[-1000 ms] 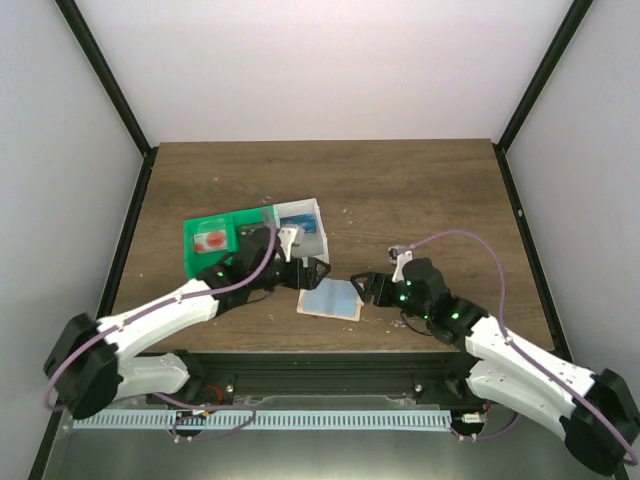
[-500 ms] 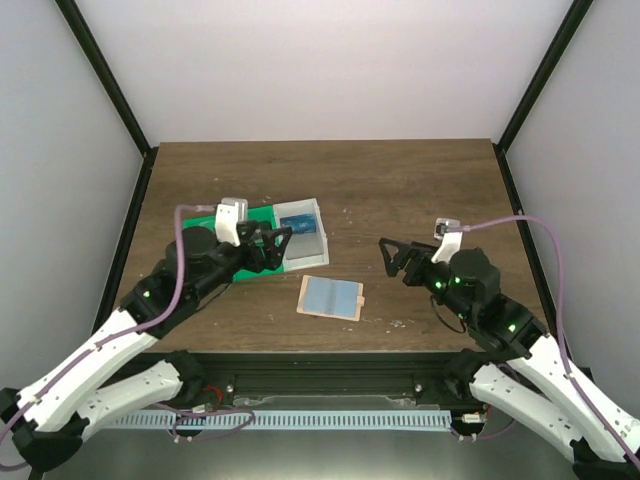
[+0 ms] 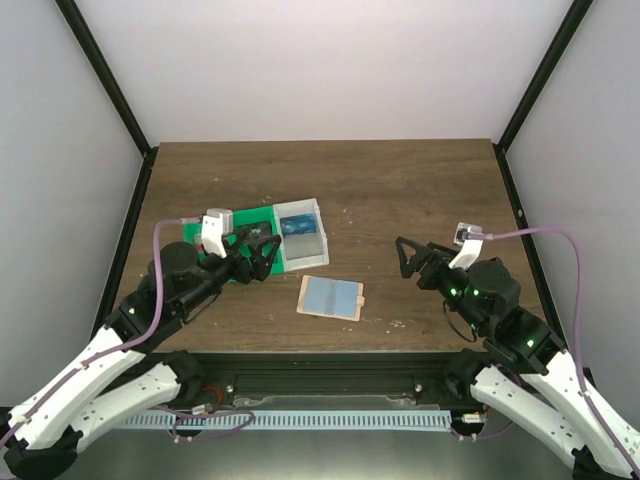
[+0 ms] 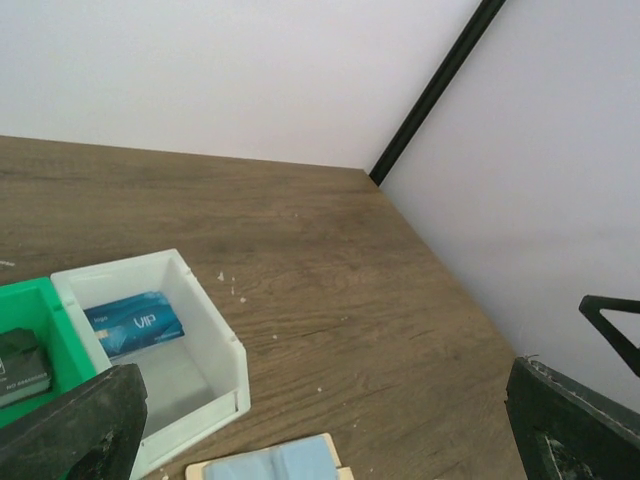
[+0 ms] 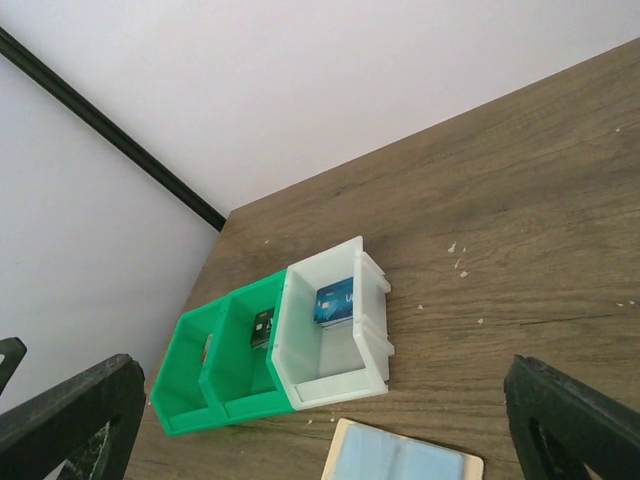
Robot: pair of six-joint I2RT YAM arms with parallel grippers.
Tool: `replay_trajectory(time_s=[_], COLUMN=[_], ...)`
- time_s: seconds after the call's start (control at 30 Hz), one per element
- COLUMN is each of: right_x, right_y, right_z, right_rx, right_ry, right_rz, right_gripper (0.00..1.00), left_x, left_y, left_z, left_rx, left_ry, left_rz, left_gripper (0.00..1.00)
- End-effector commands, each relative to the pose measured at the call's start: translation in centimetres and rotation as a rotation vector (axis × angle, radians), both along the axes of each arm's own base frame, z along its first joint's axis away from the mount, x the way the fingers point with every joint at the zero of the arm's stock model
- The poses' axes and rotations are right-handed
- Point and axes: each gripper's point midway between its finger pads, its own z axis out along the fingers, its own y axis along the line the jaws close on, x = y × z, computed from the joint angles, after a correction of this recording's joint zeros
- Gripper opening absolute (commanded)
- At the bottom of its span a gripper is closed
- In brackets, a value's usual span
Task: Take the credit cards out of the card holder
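Left wrist: blue card (image 4: 134, 323), "VIP" print.

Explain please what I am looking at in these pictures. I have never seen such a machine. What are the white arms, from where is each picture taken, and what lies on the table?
These are two robot arms fixed at the near edge of a wooden table. One picture comes from a camera above and behind them; the other two come from small cameras on each wrist, so the dark shapes at the bottom corners there are the arm's own fingers.

The left gripper and right gripper are both open, raised and hold nothing.

On the table lies an opened tan card holder, its blue-grey panels facing up. Beside it stand a green tray and a white box. The box contains a blue card.
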Motion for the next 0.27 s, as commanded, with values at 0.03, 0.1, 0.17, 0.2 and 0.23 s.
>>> replay_trajectory(time_s=[0.03, 0.1, 0.17, 0.2, 0.23], right_x=[0.16, 0.21, 0.22, 0.22, 0.2], right_y=[-0.23, -0.14, -0.08, -0.05, -0.03], right_z=[-1.15, -1.34, -1.54, -1.54, -1.5], right_rx=[-0.004, -0.003, -0.003, -0.003, -0.002], right_ry=[0.021, 0.024, 0.028, 0.028, 0.027], right_rz=[-0.021, -0.019, -0.018, -0.016, -0.014], right_gripper=[1.0, 1.0, 1.0, 1.0, 1.0], left_x=[-0.05, -0.08, -0.05, -0.09, -0.09], left_y=[0.43, 0.52, 0.66, 0.68, 0.74], left_z=[-0.5, -0.49, -0.44, -0.41, -0.38], left_rx=[0.0, -0.003, -0.003, -0.002, -0.001], left_ry=[-0.015, -0.018, -0.02, -0.023, -0.025], left_rz=[0.014, 0.017, 0.023, 0.023, 0.025], left_gripper=[1.0, 1.0, 1.0, 1.0, 1.0])
